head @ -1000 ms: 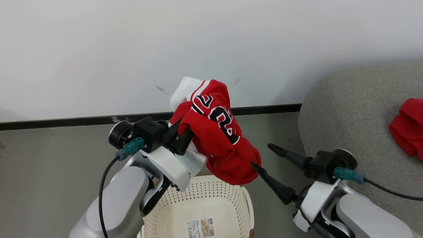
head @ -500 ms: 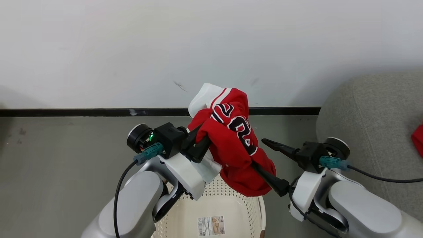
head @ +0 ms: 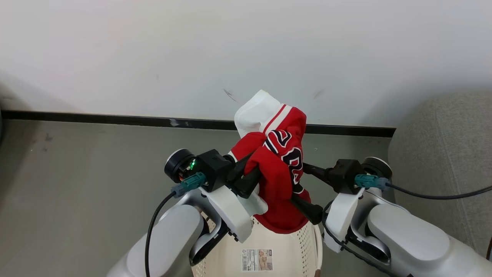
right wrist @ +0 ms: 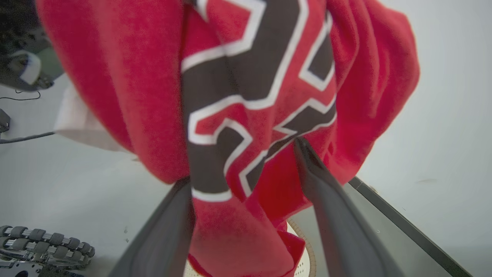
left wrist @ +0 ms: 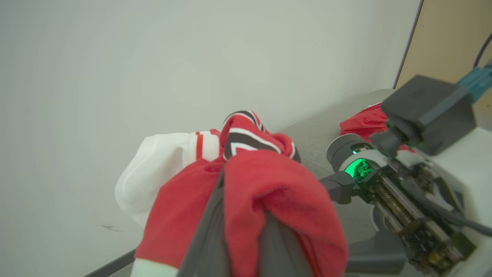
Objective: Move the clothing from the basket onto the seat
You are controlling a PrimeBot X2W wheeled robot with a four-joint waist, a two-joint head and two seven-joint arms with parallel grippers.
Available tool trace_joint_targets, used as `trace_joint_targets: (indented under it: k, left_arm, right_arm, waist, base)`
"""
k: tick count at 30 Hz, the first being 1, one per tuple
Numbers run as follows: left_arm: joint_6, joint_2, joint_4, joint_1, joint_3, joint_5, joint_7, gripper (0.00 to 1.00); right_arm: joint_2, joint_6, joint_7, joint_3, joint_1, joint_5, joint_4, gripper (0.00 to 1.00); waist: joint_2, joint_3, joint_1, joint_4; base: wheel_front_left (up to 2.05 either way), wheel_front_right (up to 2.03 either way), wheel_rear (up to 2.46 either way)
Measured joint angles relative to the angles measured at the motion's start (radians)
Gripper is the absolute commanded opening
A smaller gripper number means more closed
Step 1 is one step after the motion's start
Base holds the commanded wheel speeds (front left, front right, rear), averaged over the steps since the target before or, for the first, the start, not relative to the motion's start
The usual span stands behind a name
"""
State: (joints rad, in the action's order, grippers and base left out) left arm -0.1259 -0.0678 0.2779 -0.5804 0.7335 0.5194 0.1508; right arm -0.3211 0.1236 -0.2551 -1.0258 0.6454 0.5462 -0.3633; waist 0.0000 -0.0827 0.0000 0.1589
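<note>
The left gripper has its two dark fingers pinched tight on a red garment, holding it bunched up in the middle of the head view, above the far rim of the basket. The cloth hangs clear of the basket. Its lowest fold shows just over the rim, while a white panel stands up at the top against the pale wall. Black numerals edged in white run down the side that faces the right arm. The right gripper comes in from the right of the frame with its fingers spread wide — one behind and one in front of the hanging bundle. In the right wrist view the cloth lies between them: one tip touches the fabric and the other is tucked under a fold, and they are not pressed together on it. The basket sits at the bottom centre of the head view, and a printed label shows on its floor. The grey sofa fills the right edge of that frame, well apart from the held garment. In the left wrist view, at the upper right, another red garment lies on the grey cushion.
</note>
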Motion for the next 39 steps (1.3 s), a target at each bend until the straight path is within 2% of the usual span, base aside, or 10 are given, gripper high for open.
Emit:
trace_joint_targets:
  k: [1,2,3,13,23,24,25,26,27,39]
  left_arm:
    - [0.0,0.0,0.0,0.0,0.004,0.0,0.0,0.0]
    - [0.0,0.0,0.0,0.0,0.007,0.002,0.0,0.0]
    - [0.0,0.0,0.0,0.0,0.01,0.007,0.0,0.0]
    - [0.0,0.0,0.007,0.0,0.018,0.031,0.0,0.0]
    - [0.0,-0.029,0.04,0.029,0.003,0.044,0.0,0.0]
    - [0.0,-0.03,0.041,0.031,0.003,0.044,0.0,0.31]
    - [0.0,-0.03,0.043,0.033,0.003,0.044,0.0,0.48]
    - [0.0,-0.03,0.044,0.034,0.003,0.044,0.0,0.92]
    - [0.0,-0.03,0.045,0.035,0.003,0.044,0.0,1.0]
    - [0.0,-0.035,0.036,0.036,0.025,0.051,0.0,1.0]
  right_arm:
    - [0.002,0.0,0.0,-0.001,0.003,0.002,-0.003,0.47]
    - [0.005,0.0,0.0,-0.003,0.006,0.007,-0.005,0.18]
    - [0.006,0.0,0.0,-0.004,0.009,0.012,-0.007,0.0]
    - [0.006,0.0,0.0,0.006,0.02,0.042,-0.015,0.0]
    - [-0.001,0.0,0.0,0.126,0.014,0.061,-0.002,0.0]
    - [-0.001,0.0,0.0,0.135,0.014,0.061,-0.001,0.0]
    - [-0.002,0.0,0.0,0.144,0.014,0.061,0.001,0.0]
    - [-0.003,0.0,0.0,0.151,0.014,0.061,0.003,0.0]
    - [-0.004,0.0,0.0,0.161,0.013,0.061,0.005,0.0]
    - [-0.045,0.0,0.0,0.306,-0.025,0.06,0.031,0.0]
  waist:
    - [0.0,0.0,0.0,0.004]
    - [0.0,0.0,0.0,0.008]
    - [0.0,0.0,0.0,0.011]
    - [0.0,0.008,0.0,0.025]
    - [0.0,0.017,0.0,0.003]
    - [0.0,0.018,0.0,0.001]
    - [0.0,0.019,0.0,-0.002]
    - [0.0,0.019,0.0,-0.005]
    - [0.0,0.02,0.0,-0.007]
    - [0.0,0.025,0.0,-0.049]
  base:
    - [0.0,0.0,0.0]
    - [0.0,0.0,0.0]
    - [0.0,0.0,0.0]
    - [0.0,0.0,0.0]
    - [0.0,0.0,0.0]
    - [0.0,0.0,0.0]
    - [0.0,0.0,0.0]
    - [0.0,0.0,0.0]
    - [0.0,0.0,0.0]
    - [0.0,0.0,0.0]
